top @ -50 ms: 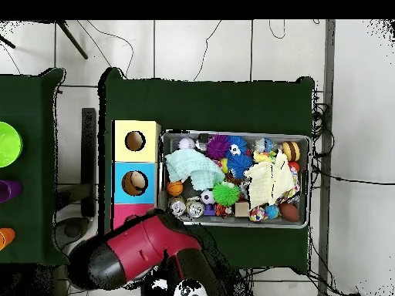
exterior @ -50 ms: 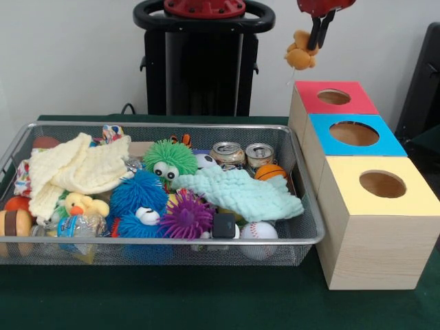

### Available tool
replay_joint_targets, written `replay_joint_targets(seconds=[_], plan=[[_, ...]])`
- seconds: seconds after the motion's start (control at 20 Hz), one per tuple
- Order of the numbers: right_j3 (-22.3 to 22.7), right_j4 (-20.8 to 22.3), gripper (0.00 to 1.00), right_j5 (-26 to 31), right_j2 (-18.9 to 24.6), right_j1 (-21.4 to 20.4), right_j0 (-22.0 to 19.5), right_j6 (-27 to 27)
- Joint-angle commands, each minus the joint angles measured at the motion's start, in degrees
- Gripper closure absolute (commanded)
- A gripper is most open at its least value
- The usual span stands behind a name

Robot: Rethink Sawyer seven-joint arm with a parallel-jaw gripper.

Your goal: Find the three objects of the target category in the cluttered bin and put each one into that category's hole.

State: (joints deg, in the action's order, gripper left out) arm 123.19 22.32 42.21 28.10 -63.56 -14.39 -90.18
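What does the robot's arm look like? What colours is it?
The robot arm is thick and rounded, with glossy red shells and black joints. At its end a red wrist carries a small dark gripper with thin black fingers.

Metal wire-mesh bin [exterior @ -50 ms: 302,227], pale wood boxes [exterior @ -50 ms: 371,254], soft cloth towels [exterior @ -50 ms: 240,192].

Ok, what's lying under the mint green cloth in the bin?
The mint cloth covers the bin's right middle. A white baseball and a black block poke out at its front edge, an orange ball behind. Anything beneath it is hidden.
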Motion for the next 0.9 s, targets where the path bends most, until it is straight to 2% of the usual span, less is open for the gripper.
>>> replay_joint_targets(seconds=[0.05,0.9], plan=[[3.8,-1.5,1.00,-5.4,-5.1,1.3,1.5,-14.0],[3.7,-4.2,1.00,-10.2,-12.3,3.6,8.3,-15.2]])
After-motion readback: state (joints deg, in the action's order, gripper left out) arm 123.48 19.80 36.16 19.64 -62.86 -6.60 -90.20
